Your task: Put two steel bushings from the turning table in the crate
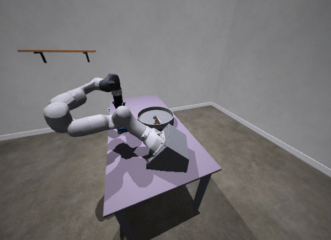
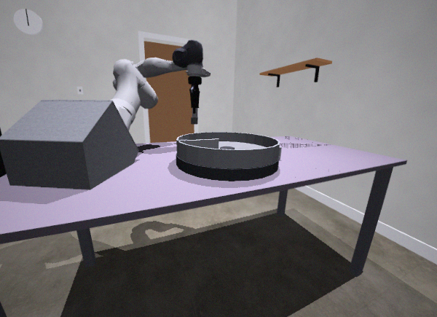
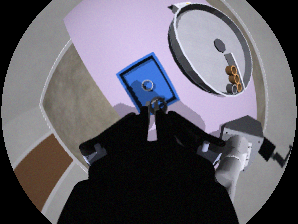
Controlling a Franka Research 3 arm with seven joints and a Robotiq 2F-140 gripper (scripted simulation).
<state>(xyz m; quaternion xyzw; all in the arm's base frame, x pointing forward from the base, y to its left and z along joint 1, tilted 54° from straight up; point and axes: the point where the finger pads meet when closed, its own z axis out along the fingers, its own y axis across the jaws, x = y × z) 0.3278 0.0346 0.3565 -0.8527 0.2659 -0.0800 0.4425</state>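
Observation:
My gripper (image 2: 194,120) (image 3: 152,106) is shut on a steel bushing (image 3: 158,103), whose ring shows at the fingertips in the wrist view. It hangs in the air, lined up with the near edge of the blue crate (image 3: 155,73) (image 1: 123,129) in that view. Another steel bushing (image 3: 147,85) is inside the crate. The round grey turning table (image 3: 200,40) (image 1: 147,114) (image 2: 229,159) carries several orange-brown bushings (image 3: 233,78) (image 1: 157,121) and a grey steel one (image 3: 231,89) beside its divider. In the top view the arm hides the fingertips and part of the crate.
A large grey slanted block (image 1: 176,142) (image 2: 47,160) stands at the arm's base. The turning table's raised wall stands beside the crate. A thin divider (image 2: 200,140) stands inside that wall. A wall shelf (image 1: 56,51) (image 2: 296,67) is away from the table.

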